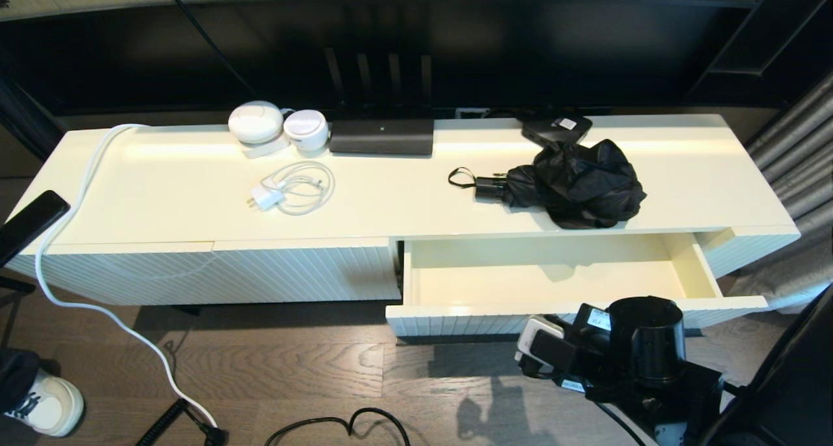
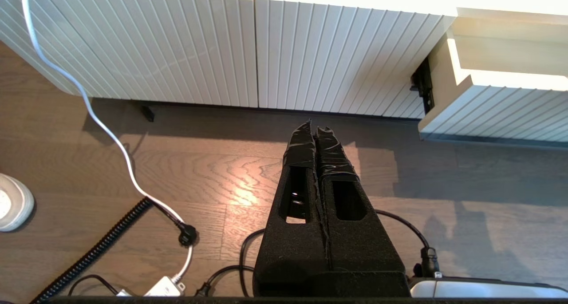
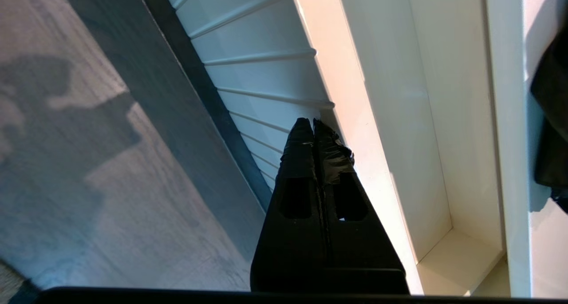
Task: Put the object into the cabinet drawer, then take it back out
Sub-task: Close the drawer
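Observation:
The object, a black folding umbrella (image 1: 579, 182) with bunchy fabric, lies on the cabinet top above the drawer, its handle and wrist loop pointing left. One edge of the umbrella (image 3: 552, 131) shows in the right wrist view. The cabinet drawer (image 1: 677, 264) is pulled out, and its cream inside holds nothing. My right gripper (image 3: 313, 123) is shut on nothing, with its tips just outside the drawer's ribbed front (image 3: 266, 64) near the top edge. My right arm (image 1: 625, 348) hangs in front of the drawer. My left gripper (image 2: 314, 127) is shut on nothing, parked high over the floor.
On the cabinet top sit a white charger with coiled cable (image 1: 286, 192), two round white devices (image 1: 257, 124), a black box (image 1: 381, 137) and a flat black box with a white label (image 1: 556, 128). A white cable (image 1: 97, 303) and black cords (image 2: 177, 233) trail over the wooden floor.

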### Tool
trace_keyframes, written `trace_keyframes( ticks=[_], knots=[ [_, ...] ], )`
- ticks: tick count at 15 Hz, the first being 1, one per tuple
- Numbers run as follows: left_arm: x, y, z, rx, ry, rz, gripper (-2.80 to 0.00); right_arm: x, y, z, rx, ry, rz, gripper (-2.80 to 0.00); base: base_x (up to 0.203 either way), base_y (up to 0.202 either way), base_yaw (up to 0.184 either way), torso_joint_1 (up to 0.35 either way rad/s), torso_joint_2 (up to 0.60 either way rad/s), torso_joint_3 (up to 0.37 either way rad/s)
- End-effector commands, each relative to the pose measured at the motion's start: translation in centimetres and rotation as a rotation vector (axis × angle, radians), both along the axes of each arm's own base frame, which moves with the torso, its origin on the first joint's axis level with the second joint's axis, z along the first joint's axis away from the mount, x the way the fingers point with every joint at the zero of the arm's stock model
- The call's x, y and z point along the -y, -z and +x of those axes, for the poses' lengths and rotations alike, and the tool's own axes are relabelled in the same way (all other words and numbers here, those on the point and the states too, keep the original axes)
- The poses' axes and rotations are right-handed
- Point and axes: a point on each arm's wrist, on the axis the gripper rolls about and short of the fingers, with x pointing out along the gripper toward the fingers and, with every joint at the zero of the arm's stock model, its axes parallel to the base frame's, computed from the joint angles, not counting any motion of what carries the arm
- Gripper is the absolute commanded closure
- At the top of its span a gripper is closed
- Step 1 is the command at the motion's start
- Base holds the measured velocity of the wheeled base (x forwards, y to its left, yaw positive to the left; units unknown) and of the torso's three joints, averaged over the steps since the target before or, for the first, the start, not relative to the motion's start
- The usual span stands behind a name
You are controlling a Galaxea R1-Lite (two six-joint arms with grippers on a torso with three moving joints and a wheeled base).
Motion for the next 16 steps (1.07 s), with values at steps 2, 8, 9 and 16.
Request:
trace_keyframes(
  ticks=[2, 8, 9, 16],
  knots=[
    [0.0, 0.0, 0.0, 0.001, -0.001, -0.002, 0.0, -0.1, 0.4, 0.8, 0.015, 0.009, -0.006, 0.0, 0.0, 0.0, 0.0, 0.0, 0.0, 0.0],
    [0.0, 0.0, 0.0, 0.001, -0.001, -0.002, 0.0, -0.4, 0.0, 2.2, 0.052, 0.022, 0.017, 0.0, 0.0, 0.0, 0.0, 0.0, 0.0, 0.0],
    [0.0, 0.0, 0.0, 0.001, -0.001, -0.002, 0.0, -0.5, -0.1, 2.4, 0.061, 0.024, 0.023, 0.0, 0.0, 0.0, 0.0, 0.0, 0.0, 0.0],
    [0.0, 0.0, 0.0, 0.001, -0.001, -0.002, 0.0, -0.7, -1.0, 4.4, 0.119, 0.043, 0.044, 0.0, 0.0, 0.0, 0.0, 0.0, 0.0, 0.0]
  ],
)
